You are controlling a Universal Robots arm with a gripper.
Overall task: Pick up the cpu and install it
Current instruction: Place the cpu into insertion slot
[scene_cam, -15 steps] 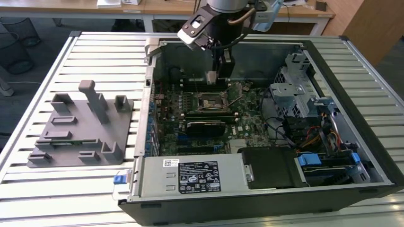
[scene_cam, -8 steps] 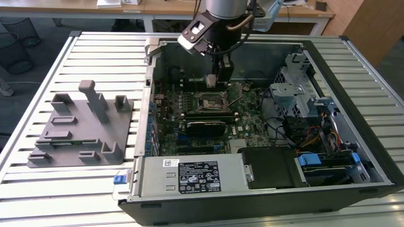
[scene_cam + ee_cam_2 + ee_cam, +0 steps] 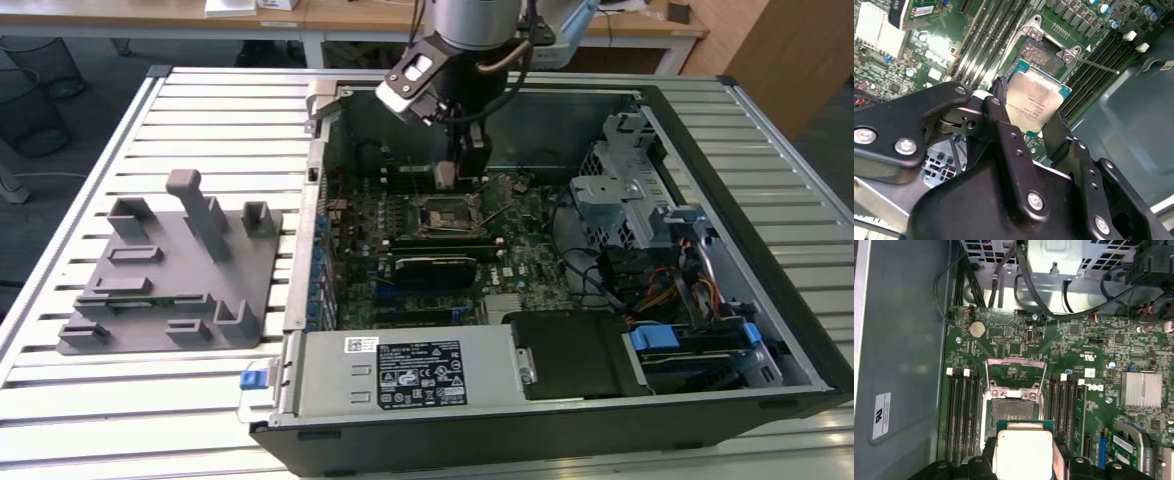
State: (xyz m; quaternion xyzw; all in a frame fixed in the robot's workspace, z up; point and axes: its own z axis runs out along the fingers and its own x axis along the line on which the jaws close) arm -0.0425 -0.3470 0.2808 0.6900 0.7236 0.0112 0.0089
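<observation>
Exterior view. An open computer case (image 3: 747,330) lies on its side on a slatted metal table (image 3: 200,110). The arm reaches down into it from above. The gripper (image 3: 451,176) hangs over the green motherboard (image 3: 521,260), just above the socket (image 3: 447,212). A small pale piece shows at its tip, too small to tell apart. A grey plastic fixture (image 3: 174,270) sits on the table at the exterior view's left, right beside the case. The power supply (image 3: 400,375) fills the case's near corner.

Second wrist view. The gripper (image 3: 1029,104) is narrowed onto the cpu (image 3: 1035,100). Two black fingers (image 3: 1000,111) press its opposite edges, silver top facing the camera. The cpu is clear of the board, not seated. The socket (image 3: 1043,54) beyond it is open, with its thin lever (image 3: 1096,65) swung out.

First wrist view. The cpu (image 3: 1021,452) sits in the gripper (image 3: 1024,460), near the open socket (image 3: 1011,410). The metal retaining frame (image 3: 1015,371) is raised. Memory slots (image 3: 961,410) flank the socket. A coin battery (image 3: 976,329) and a heatsink (image 3: 1140,389) lie further off.
</observation>
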